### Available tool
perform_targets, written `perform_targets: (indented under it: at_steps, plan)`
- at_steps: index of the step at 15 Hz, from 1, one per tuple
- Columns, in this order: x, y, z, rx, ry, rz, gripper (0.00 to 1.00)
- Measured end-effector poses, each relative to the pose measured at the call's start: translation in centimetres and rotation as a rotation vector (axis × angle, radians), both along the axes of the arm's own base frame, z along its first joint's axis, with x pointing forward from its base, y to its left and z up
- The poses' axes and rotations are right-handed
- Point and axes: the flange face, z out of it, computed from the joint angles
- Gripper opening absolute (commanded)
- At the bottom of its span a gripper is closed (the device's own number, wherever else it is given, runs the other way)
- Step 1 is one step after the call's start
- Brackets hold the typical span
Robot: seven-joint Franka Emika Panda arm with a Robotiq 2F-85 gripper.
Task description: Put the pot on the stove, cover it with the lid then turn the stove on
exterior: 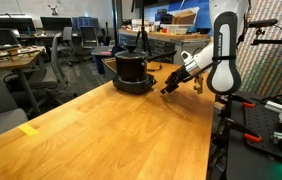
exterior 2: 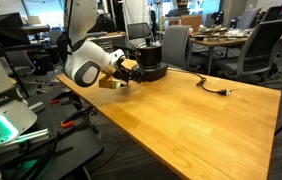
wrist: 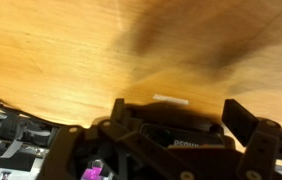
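Wooden bench (exterior: 91, 135) in an open-plan lab carries the pot (exterior: 131, 66), upright on the stove (exterior: 133, 87) just ahead of the hand (exterior: 168, 84). The pot's axis stands vertical; its handle heading is unclear. The hand is spread wide, holding nothing, low by the stove's base. Likely step is the switch: come in level and turn gently, without nudging the stove.

Wooden table (exterior: 101, 130); office chairs (exterior 2: 253, 45), desks (exterior: 11, 58) behind; dark floor (exterior 2: 131, 165).

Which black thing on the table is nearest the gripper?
The stove, the low base under the pot: the gripper hangs right beside it at its height. The plug lies far off along the table.
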Motion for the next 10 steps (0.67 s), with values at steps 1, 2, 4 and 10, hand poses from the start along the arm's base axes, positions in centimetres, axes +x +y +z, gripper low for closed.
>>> perform_targets:
  at_steps: [1, 2, 4, 10]
  plan:
    - [-0.3, -0.3, 0.4, 0.006, -0.028, -0.017, 1.00]
    - [-0.8, -0.9, 0.8, 0.008, -0.043, -0.036, 1.00]
    - [-0.9, -2.8, 2.1, 0.005, -0.056, -0.090, 1.00]
    - [0.1, -6.9, 7.4, -0.035, -0.157, -0.160, 1.00]
